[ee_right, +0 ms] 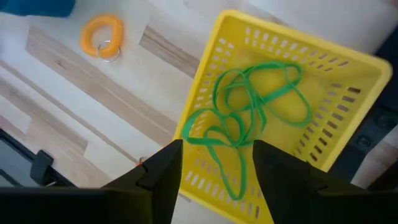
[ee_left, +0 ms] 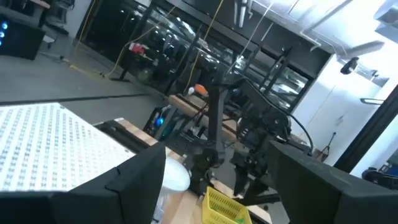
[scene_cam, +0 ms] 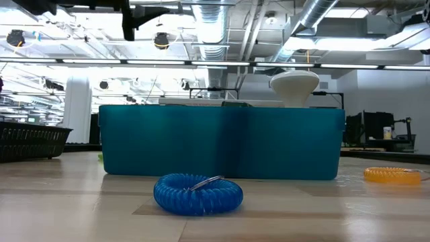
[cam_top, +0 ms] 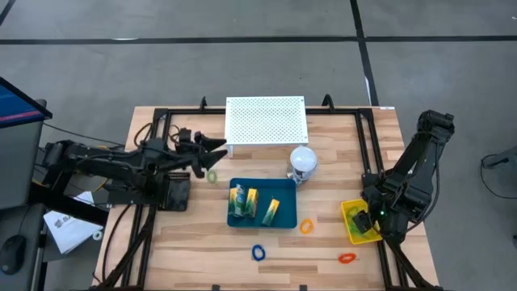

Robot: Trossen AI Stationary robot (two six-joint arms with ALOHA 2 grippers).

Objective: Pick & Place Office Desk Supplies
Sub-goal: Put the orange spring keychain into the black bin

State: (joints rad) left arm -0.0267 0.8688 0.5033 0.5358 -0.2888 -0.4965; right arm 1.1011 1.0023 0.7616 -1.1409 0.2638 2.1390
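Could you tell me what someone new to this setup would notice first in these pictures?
Probably the teal tray of packets at the table's middle, with the white perforated board behind it. Next, the yellow basket at the right edge, green loops lying in it, the open right gripper just above.

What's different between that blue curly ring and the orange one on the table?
The blue coil ring is blue, the orange coil ring orange. The blue one lies in front of the teal tray, near its middle; the orange one lies off the tray's right corner, nearer the yellow basket. In the low view the blue one is close to the camera, the orange one farther away. Both are springy coiled loops with a metal ring, lying flat on the wood, untouched.
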